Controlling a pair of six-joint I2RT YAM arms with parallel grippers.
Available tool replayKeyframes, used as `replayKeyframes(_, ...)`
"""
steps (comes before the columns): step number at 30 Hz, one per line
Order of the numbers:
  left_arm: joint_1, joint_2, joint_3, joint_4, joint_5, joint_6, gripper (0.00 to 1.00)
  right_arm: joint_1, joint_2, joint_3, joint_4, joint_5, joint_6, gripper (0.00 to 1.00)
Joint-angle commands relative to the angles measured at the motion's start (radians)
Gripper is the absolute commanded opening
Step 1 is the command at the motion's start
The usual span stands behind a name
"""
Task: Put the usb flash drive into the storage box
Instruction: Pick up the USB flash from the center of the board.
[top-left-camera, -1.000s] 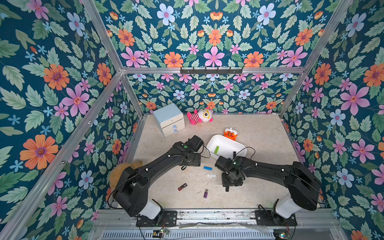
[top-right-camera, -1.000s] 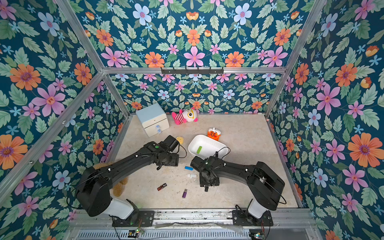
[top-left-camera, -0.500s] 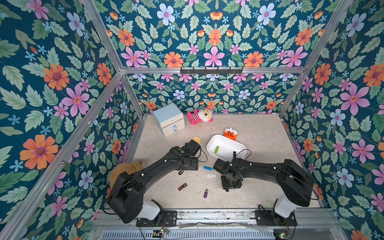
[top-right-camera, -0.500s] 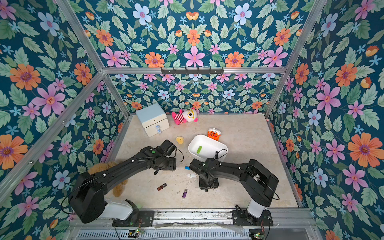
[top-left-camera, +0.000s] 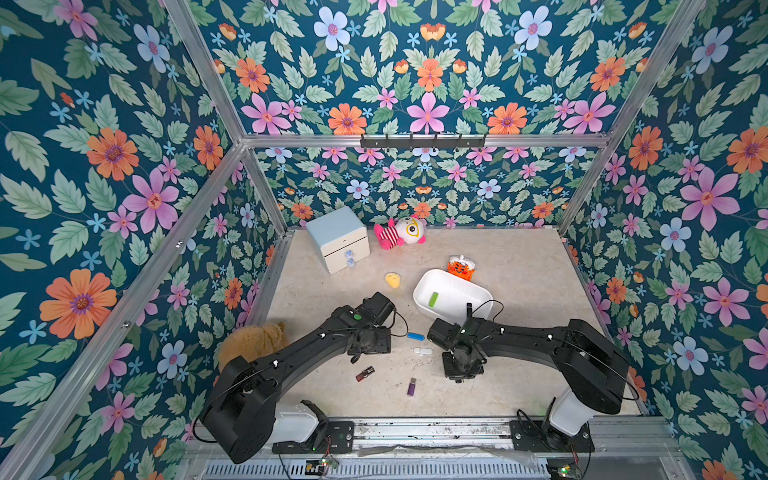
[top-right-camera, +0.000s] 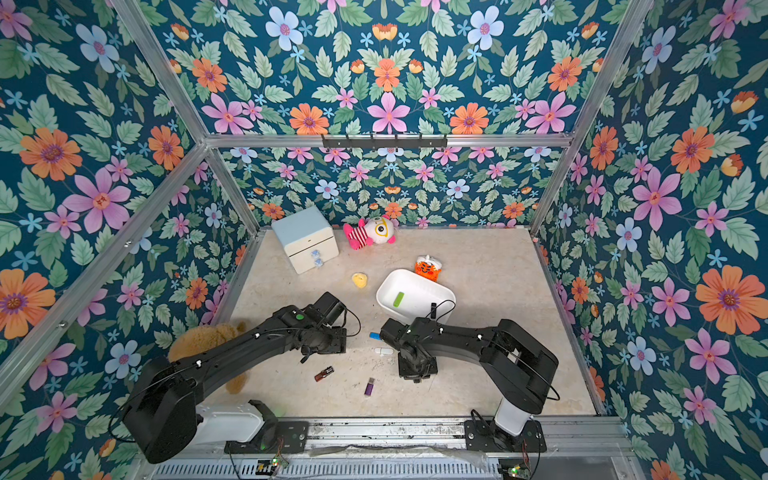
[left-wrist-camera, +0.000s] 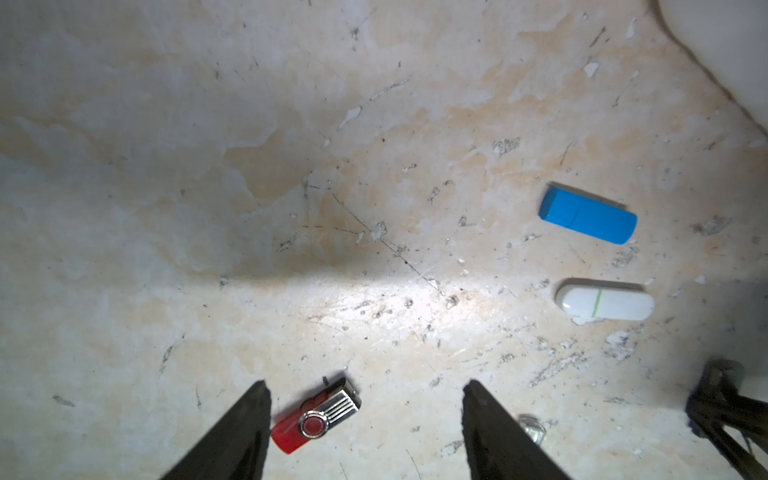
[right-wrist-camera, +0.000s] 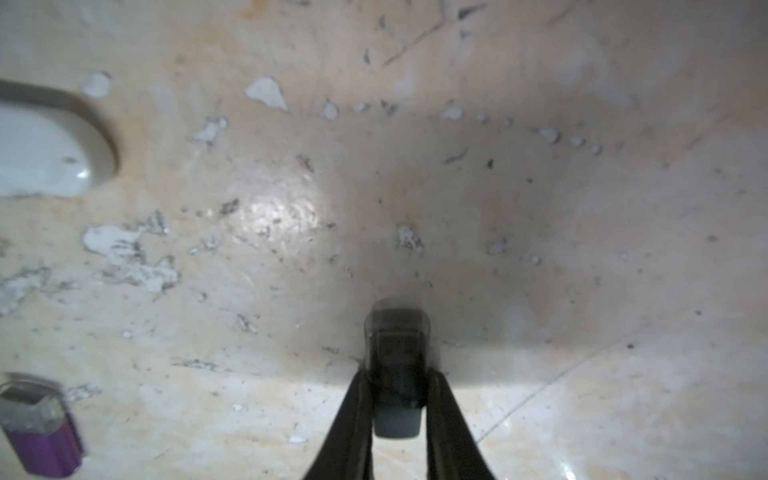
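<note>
A scuffed beige marbled table (top-left-camera: 519, 266) sits inside floral walls (top-left-camera: 415, 75) braced by an aluminium frame (top-left-camera: 291, 141). In the right wrist view, the right end effector (right-wrist-camera: 398, 376) is nearly closed at lower centre, pinching a dark usb flash drive (right-wrist-camera: 397, 332). The left end effector (left-wrist-camera: 365, 388) gapes wide and empty, with a red swivel drive (left-wrist-camera: 316, 419) just inside 1 finger. The white storage box (top-left-camera: 465, 291), centre-right in both top views, holds 1 green drive (top-left-camera: 433, 299).

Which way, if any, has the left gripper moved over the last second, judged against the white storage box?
Yes. In a top view the left gripper has pulled back down the picture, farther from the storage box, which has stayed put.
</note>
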Motion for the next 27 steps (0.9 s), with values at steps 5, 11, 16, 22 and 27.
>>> replayKeyframes(5,-0.006,-0.033,-0.062,-0.015,0.03,-0.058,0.75,0.001,-0.011,-0.007,-0.023,0.015,0.008,0.0)
replayKeyframes(11,-0.016,-0.091,-0.146,-0.007,0.028,-0.116,0.75,0.0,-0.011,-0.001,-0.027,0.015,0.008,0.0)
replayKeyframes(16,-0.02,-0.1,-0.172,0.007,0.038,-0.125,0.76,0.001,-0.012,0.004,-0.031,0.018,0.006,0.0)
replayKeyframes(22,-0.024,-0.095,-0.213,0.026,0.053,-0.137,0.76,0.001,-0.011,0.012,-0.04,0.023,0.003,0.0)
replayKeyframes(27,-0.028,-0.117,-0.265,0.043,0.064,-0.151,0.75,0.001,-0.012,0.016,-0.042,0.023,-0.002,0.0)
